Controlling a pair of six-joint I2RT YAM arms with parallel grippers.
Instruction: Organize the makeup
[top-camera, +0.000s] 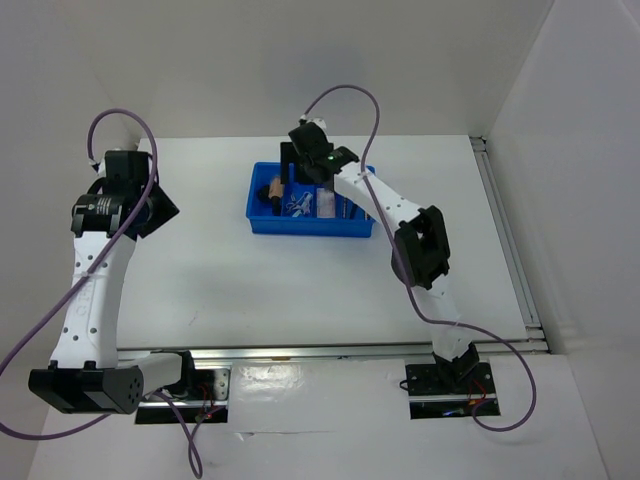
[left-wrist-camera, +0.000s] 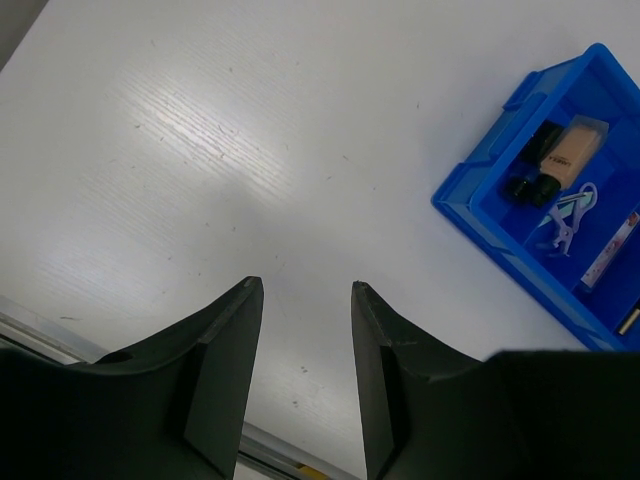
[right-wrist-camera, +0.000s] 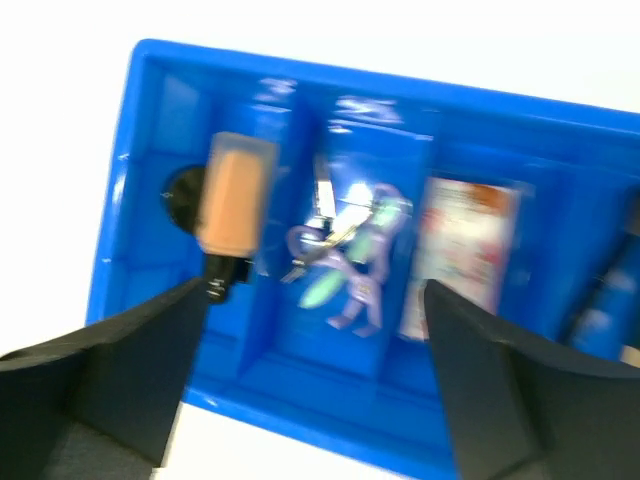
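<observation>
Currently the tan stub (right-wrist-camera: 232, 195) lies in the blue tray (right-wrist-camera: 300, 70) below my right pincer (right-wrist-camera: 315, 300), near its left finger. The lilac-clear piece (right-wrist-camera: 350, 255) sits under the gap, the pinkish packet (right-wrist-camera: 460, 250) rightward. That pincer is released, empty. My left pincer (left-wrist-camera: 307, 290), also released, hangs over the counter (left-wrist-camera: 200, 150).

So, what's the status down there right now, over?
Left gripper open, empty, over table. Right gripper open above blue tray. Tan stub, lilac piece, pinkish packet in separate compartments. Nothing in the way.
</observation>
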